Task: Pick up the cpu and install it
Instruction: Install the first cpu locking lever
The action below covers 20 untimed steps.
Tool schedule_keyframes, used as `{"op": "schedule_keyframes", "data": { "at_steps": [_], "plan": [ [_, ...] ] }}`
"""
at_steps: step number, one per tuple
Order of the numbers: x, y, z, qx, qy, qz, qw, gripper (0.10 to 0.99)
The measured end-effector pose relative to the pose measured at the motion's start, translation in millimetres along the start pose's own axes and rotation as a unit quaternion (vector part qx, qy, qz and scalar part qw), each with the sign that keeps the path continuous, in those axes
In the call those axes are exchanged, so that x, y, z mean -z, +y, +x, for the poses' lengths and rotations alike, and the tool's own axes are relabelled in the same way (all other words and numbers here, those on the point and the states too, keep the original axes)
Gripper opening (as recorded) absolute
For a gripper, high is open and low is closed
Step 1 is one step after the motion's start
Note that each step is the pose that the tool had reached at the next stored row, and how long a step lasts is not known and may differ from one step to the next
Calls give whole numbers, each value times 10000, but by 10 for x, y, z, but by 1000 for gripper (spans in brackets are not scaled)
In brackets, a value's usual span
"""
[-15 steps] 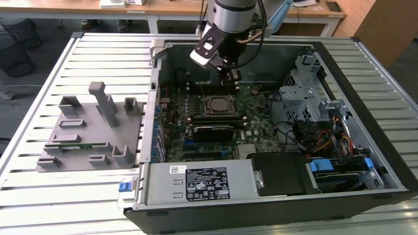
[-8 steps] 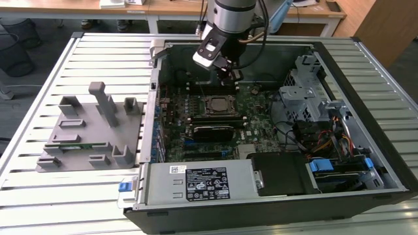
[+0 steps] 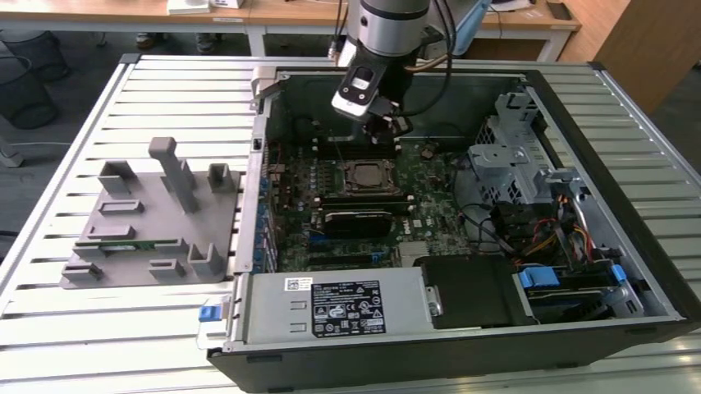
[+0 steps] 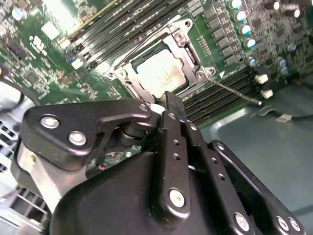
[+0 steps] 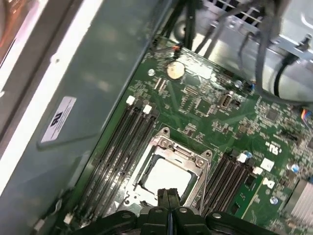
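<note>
Sitting flat in the metal socket frame [image 5: 166, 143] on the green motherboard [image 5: 205, 105], the cpu [image 5: 168, 176] shows its pale silver top in both wrist views, though the finger tips cover one edge of it. The gripper [image 5: 168, 192] hangs just over that edge, fingers pinched together on nothing. In the exterior view the arm [image 3: 392, 25] hides part of the open computer case [image 3: 438, 361], but the chip can be made out as a grey square in the socket.

We see the cpu [image 5: 168, 176] as a small flat square with a pale silvery top and a thin darker edge. It lies level inside the metal-framed socket [image 5: 186, 154], just past the tips of the closed jaws and not between them.
</note>
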<state>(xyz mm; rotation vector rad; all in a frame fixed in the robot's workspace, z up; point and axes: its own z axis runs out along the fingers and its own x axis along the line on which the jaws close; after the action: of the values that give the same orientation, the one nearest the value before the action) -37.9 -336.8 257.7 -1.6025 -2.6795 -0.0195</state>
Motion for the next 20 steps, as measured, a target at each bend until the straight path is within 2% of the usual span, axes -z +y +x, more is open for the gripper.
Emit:
{"op": "schedule_keyframes", "data": {
  "at_steps": [5,10,15,18,20],
  "plan": [
    [-4,0,0,445,1,10,9990,106],
    [-10,0,0,896,1,20,9960,106],
    [-21,0,0,1348,1,31,9909,106],
    [-25,0,-1,1616,1,38,9869,106],
    [-28,0,-1,1800,2,41,9837,106]
  ]
}}
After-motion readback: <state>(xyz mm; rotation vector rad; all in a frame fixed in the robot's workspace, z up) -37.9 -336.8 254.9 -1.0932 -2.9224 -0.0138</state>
